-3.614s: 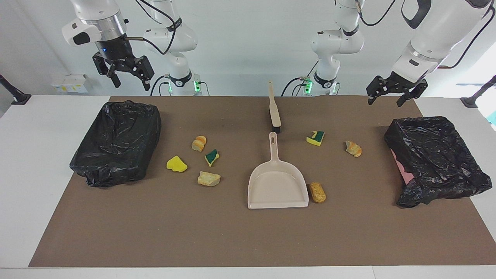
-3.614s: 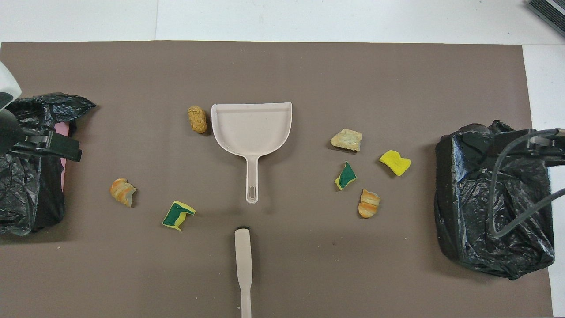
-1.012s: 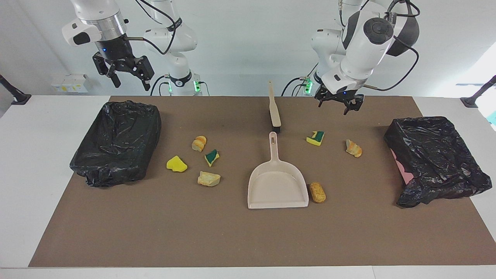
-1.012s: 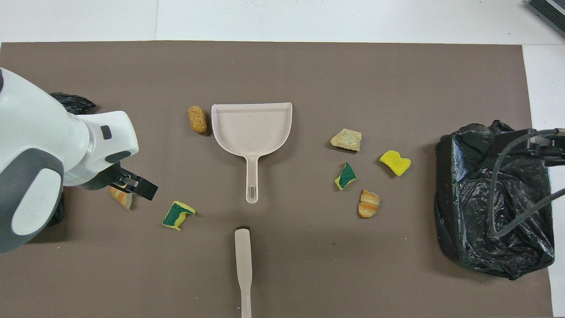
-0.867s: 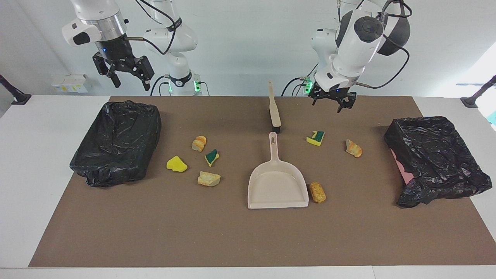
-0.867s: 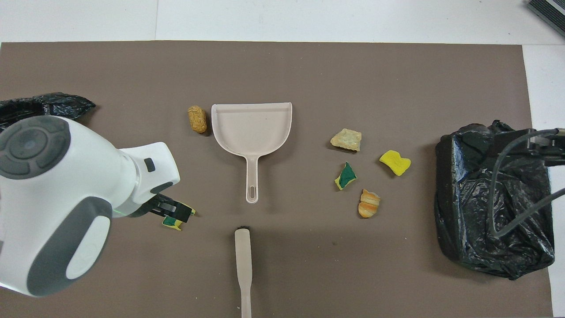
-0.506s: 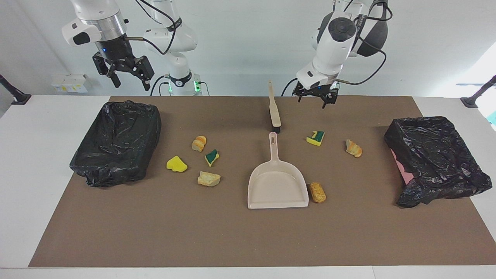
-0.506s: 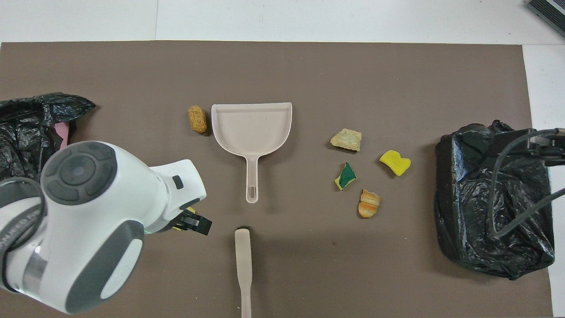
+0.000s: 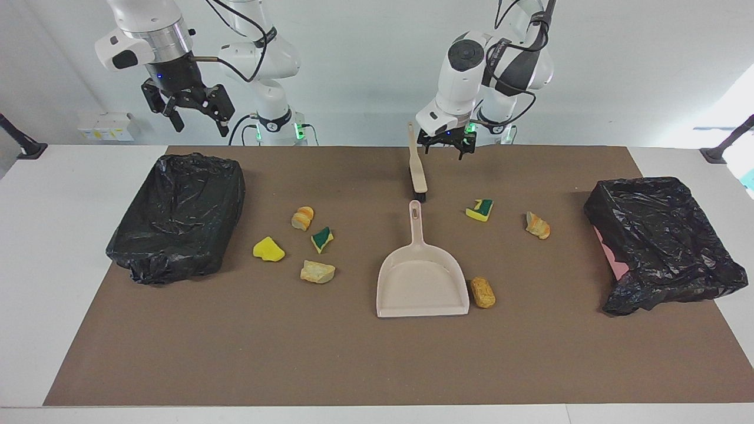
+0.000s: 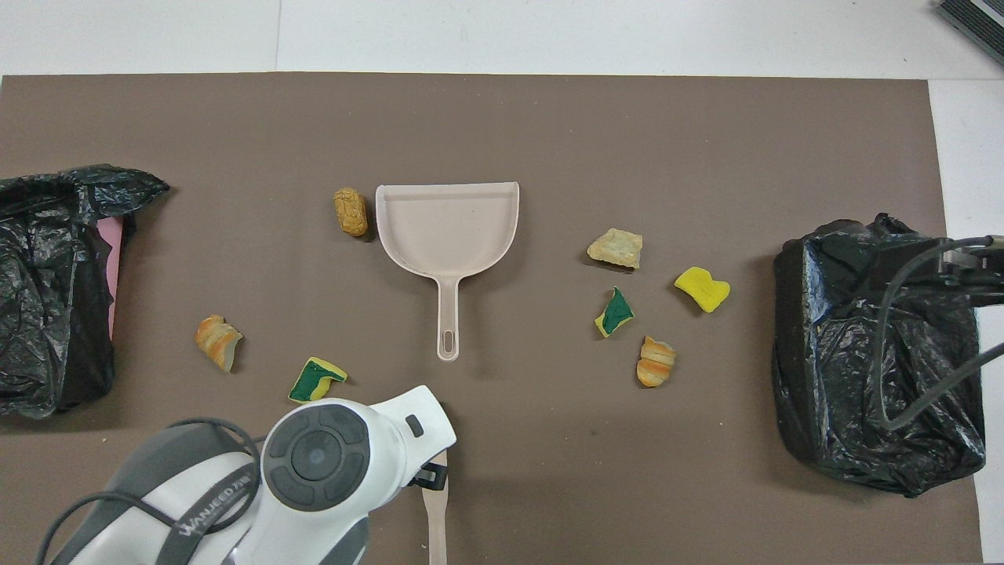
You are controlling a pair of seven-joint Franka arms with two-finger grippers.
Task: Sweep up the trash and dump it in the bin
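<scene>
Left claw (image 9: 446, 148) open and empty over the brush (image 9: 417, 166) handle at the robots' edge of the tabletop (image 9: 353, 365); right claw (image 9: 191, 112) waits open, empty, above its black bin (image 9: 177, 215). Farther out, the trash (image 9: 317, 271) lies scattered around the dustpan (image 9: 421, 280) (sponge and bread bits, probably light, soft): better swept than pinched.

A white counter (image 9: 47, 235) carries a brown mat (image 9: 353, 365). On the mat lie a beige dustpan (image 9: 421, 282), a beige brush (image 9: 416, 168) nearer the robots, seven scraps of trash (image 9: 318, 272) scattered to both sides of the dustpan, and a bin lined with black plastic at the right arm's end (image 9: 179, 215) and another at the left arm's end (image 9: 660, 241).
</scene>
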